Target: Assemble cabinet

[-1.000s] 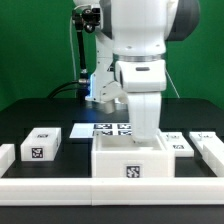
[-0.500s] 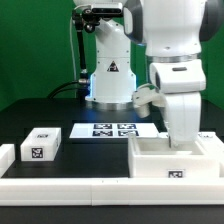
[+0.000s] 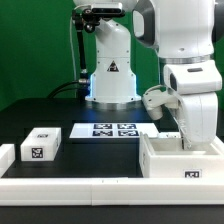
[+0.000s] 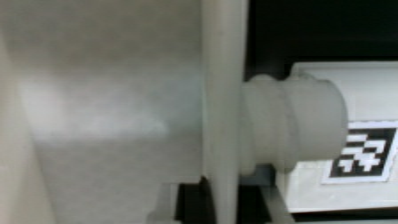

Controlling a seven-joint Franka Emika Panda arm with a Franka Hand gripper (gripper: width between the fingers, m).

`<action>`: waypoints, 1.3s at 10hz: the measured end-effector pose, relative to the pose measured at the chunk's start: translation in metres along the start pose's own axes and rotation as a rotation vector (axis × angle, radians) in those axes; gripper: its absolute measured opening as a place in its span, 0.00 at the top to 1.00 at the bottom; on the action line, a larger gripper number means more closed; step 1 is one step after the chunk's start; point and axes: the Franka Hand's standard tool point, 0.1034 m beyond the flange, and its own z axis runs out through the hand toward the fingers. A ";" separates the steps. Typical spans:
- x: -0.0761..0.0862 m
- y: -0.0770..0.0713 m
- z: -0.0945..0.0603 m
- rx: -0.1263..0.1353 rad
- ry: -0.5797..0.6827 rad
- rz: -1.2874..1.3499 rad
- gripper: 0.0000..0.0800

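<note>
The cabinet body (image 3: 186,163) is an open white box with a tag on its front, at the exterior view's right, against the front rail. My gripper (image 3: 190,140) reaches down from above onto its rear wall. In the wrist view the thin white wall (image 4: 222,90) runs between my two dark fingers (image 4: 191,200), and the gripper (image 4: 222,202) is shut on it. From the wall juts a rounded white knob, over a flat white part with a tag. A small white tagged block (image 3: 40,145) lies at the exterior view's left.
The marker board (image 3: 113,130) lies flat in the middle, in front of the robot base (image 3: 110,75). A low white border rail (image 3: 70,187) runs along the front, with a short piece (image 3: 5,155) at the left edge.
My gripper has slid the cabinet body along the front rail from the middle towards the exterior view's right, uncovering the marker board.
</note>
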 end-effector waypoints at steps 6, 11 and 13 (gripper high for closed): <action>-0.003 0.000 0.000 0.001 0.000 0.006 0.47; -0.005 0.000 0.000 0.001 -0.001 0.009 0.19; -0.005 0.000 0.000 0.001 -0.001 0.009 0.19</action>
